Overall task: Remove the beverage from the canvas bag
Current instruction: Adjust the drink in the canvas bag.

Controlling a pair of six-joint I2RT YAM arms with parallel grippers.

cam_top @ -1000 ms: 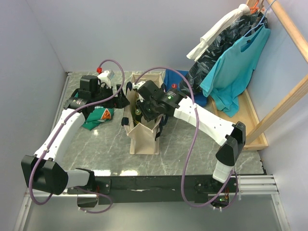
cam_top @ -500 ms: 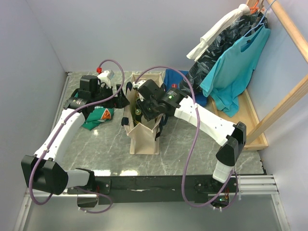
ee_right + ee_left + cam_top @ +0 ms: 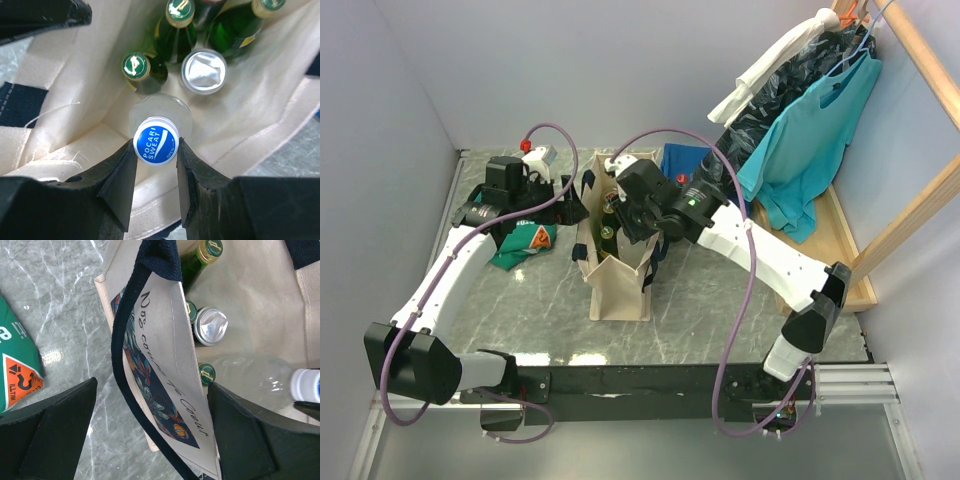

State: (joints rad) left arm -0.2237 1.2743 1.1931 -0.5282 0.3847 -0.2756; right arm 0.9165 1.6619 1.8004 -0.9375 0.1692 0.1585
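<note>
The cream canvas bag (image 3: 620,285) stands upright mid-table with its mouth open. My right gripper (image 3: 156,150) reaches into the bag from above and is shut on the blue "Pocari Sweat" cap (image 3: 156,140) of a clear plastic bottle (image 3: 250,380); in the top view it (image 3: 625,205) is over the bag's far end. My left gripper (image 3: 150,385) is open, straddling the bag's left wall (image 3: 165,340), one finger inside and one outside; from above it (image 3: 575,205) is at the bag's left rim. Several green glass bottles (image 3: 136,67) and a silver can (image 3: 203,71) stand inside.
A folded green T-shirt (image 3: 525,245) lies left of the bag. A folded blue cloth (image 3: 685,160) lies right of the bag, by its far end. A wooden rack with hanging clothes (image 3: 810,140) fills the right side.
My right arm has risen and shifted toward the far side with the bottle cap in its jaws; green bottle tops now show in the bag from above. The left arm has not moved.
</note>
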